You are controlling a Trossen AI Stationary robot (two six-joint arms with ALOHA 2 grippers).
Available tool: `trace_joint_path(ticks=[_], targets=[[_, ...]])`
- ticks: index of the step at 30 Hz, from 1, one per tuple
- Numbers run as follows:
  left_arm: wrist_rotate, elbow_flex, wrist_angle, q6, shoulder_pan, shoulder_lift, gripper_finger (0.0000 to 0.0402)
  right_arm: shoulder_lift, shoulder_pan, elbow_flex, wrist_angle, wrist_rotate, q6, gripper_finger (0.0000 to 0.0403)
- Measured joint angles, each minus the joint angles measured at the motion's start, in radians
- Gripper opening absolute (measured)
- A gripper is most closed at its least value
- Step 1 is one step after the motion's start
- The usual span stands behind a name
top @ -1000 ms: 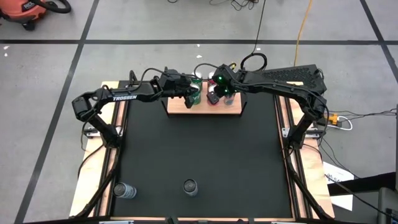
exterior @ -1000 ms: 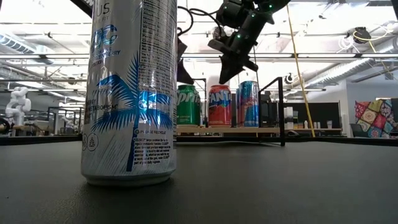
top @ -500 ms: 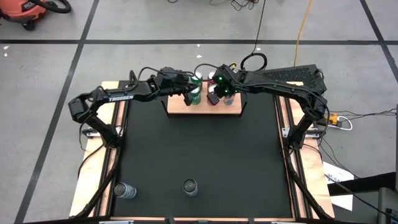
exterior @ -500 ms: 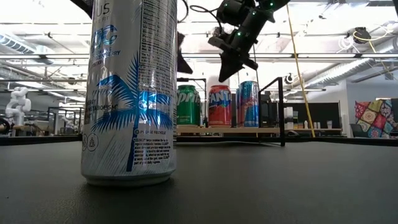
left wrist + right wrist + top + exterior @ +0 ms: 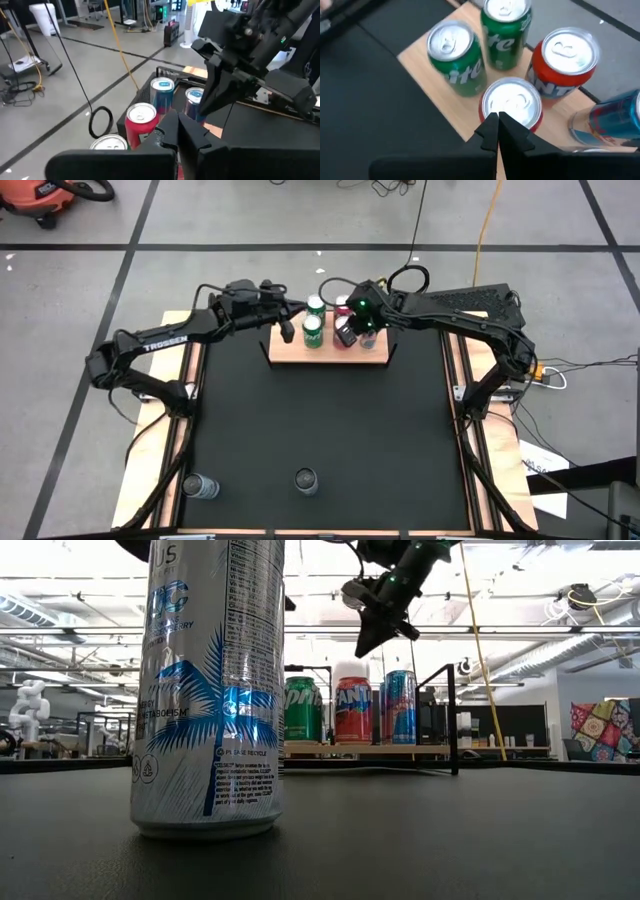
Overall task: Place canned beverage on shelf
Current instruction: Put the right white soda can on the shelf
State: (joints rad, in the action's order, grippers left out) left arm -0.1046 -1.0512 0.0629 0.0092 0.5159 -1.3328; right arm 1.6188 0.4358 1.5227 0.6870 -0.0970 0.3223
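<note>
The light-wood shelf (image 5: 328, 350) lies at the table's far edge and shows low in the low view (image 5: 365, 749). On it stand two green Sprite cans (image 5: 455, 55) (image 5: 505, 25), an orange Fanta can (image 5: 565, 55), a red can (image 5: 512, 102) and blue cans (image 5: 610, 120). My right gripper (image 5: 350, 332) hangs shut and empty above the red can, clear of it (image 5: 372, 635). My left gripper (image 5: 286, 325) is shut and empty, raised just left of the shelf (image 5: 176, 131).
Two more cans stand near the table's near edge, one at the left (image 5: 200, 486) and one toward the middle (image 5: 305, 480). A white-and-blue can fills the low view's foreground (image 5: 208, 690). The shelf's black rod upright (image 5: 452, 720) stands at its right end.
My left gripper has drawn back from the green cans toward the table's left edge and risen, leaving the front green can uncovered on the shelf. My right gripper has risen a little above the shelf's cans.
</note>
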Motion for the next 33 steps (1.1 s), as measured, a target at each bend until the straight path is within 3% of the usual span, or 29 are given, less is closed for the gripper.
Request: trace_joint_path(ticks=[5, 9, 15, 24, 33], targets=[[0.031, 0.000, -0.099, 0.043, 0.000, 0.004, 0.0004, 0.000, -0.009, 0.000, -0.037, 0.097, 0.024, 0.0000], [0.010, 0.000, -0.253, -0.074, -0.006, 0.008, 0.0004, -0.009, -0.067, 0.000, -0.127, 0.203, 0.020, 0.0000], [-0.047, 0.002, -0.489, -0.103, -0.060, 0.112, 0.0000, -0.010, -0.202, 0.000, -0.143, 0.226, 0.013, 0.0000], [0.045, 0.002, -0.576, -0.181, -0.278, 0.267, 0.0000, -0.009, -0.409, 0.000, -0.212, 0.171, 0.071, 0.0000], [0.209, 0.044, -0.514, -0.364, -0.625, 0.247, 0.0000, -0.009, -0.635, 0.000, -0.265, 0.132, 0.092, 0.0000]])
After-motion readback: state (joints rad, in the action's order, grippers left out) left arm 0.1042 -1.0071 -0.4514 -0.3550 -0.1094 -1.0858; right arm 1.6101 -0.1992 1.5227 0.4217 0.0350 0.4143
